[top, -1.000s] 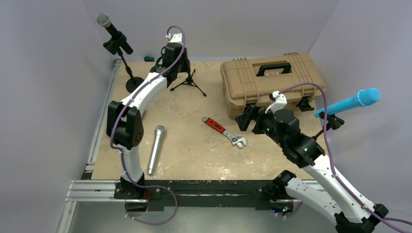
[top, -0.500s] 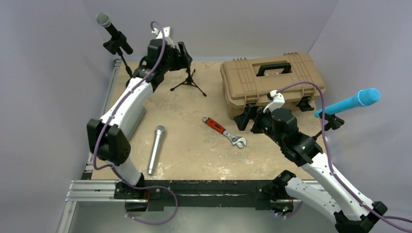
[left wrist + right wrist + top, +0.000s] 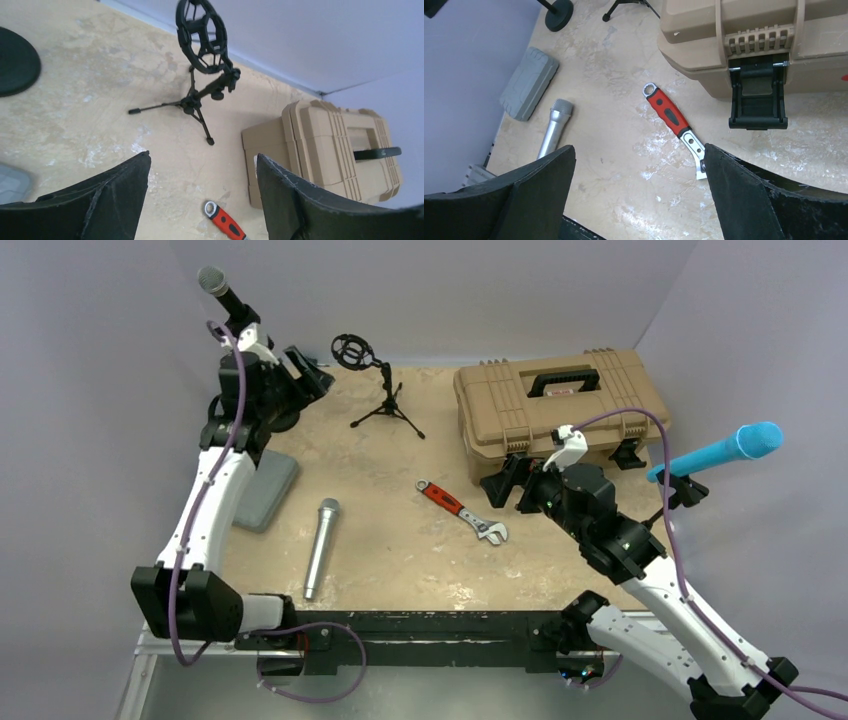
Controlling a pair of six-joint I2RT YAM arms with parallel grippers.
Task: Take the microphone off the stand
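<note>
A black microphone (image 3: 226,296) with a grey head sits tilted in the clip of a tall stand at the back left. The stand's round base (image 3: 15,60) lies left of my left gripper (image 3: 310,373) (image 3: 202,156), which is open, holds nothing and hovers just right of that stand. A small tripod stand (image 3: 385,405) (image 3: 200,100) carries an empty ring mount (image 3: 351,349) (image 3: 202,35). A silver microphone (image 3: 321,546) (image 3: 553,127) lies flat on the table. A blue microphone (image 3: 722,450) rests on a stand at the far right. My right gripper (image 3: 512,486) (image 3: 640,148) hangs open above the table.
A tan toolbox (image 3: 555,405) (image 3: 744,35) (image 3: 325,145) stands at the back right. A red-handled wrench (image 3: 462,512) (image 3: 674,120) (image 3: 225,220) lies mid-table. A grey case (image 3: 262,490) (image 3: 529,82) lies by the left edge. Purple walls close in on the left, back and right.
My left arm has swung left and up, from over the tripod stand's ring to beside the black microphone's stand, and its jaws have opened. The right arm has not moved.
</note>
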